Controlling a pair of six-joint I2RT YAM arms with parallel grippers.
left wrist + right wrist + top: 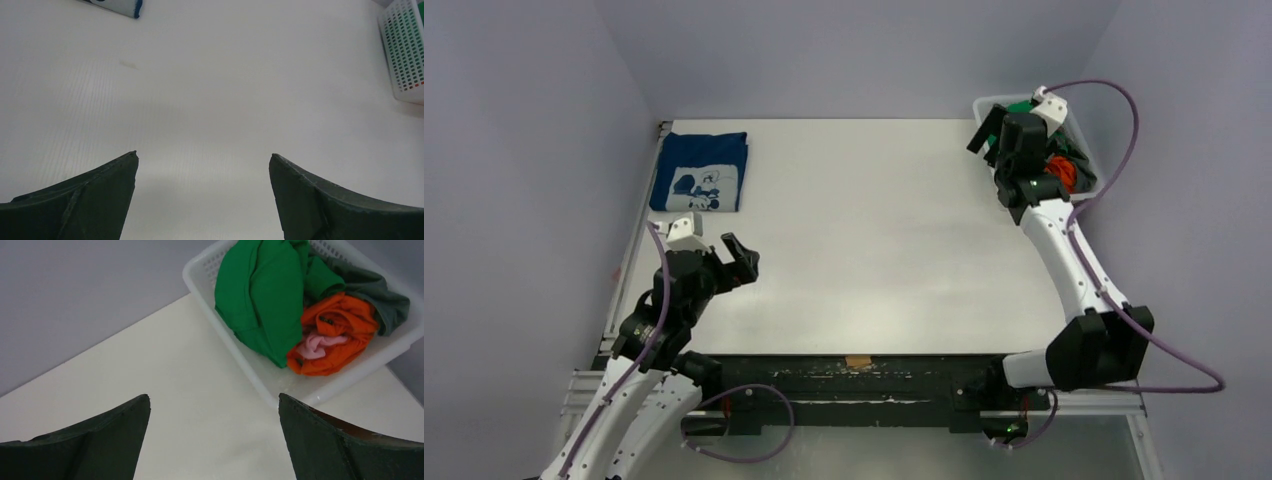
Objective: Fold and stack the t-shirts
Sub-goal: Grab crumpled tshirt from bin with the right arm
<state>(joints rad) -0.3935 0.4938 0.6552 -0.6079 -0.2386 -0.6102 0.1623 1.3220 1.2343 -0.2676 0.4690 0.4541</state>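
Observation:
A navy blue t-shirt with a white cartoon print lies folded at the table's far left; its corner shows in the left wrist view. A white basket at the far right holds a crumpled green t-shirt, an orange t-shirt and a grey t-shirt. My right gripper is open and empty, hovering above the table just short of the basket; it also shows in the top view. My left gripper is open and empty above bare table at the near left, as the top view shows.
The white basket also shows at the right edge of the left wrist view and at the far right corner in the top view. A bit of pink cloth lies in the orange shirt. Grey walls enclose the table on three sides.

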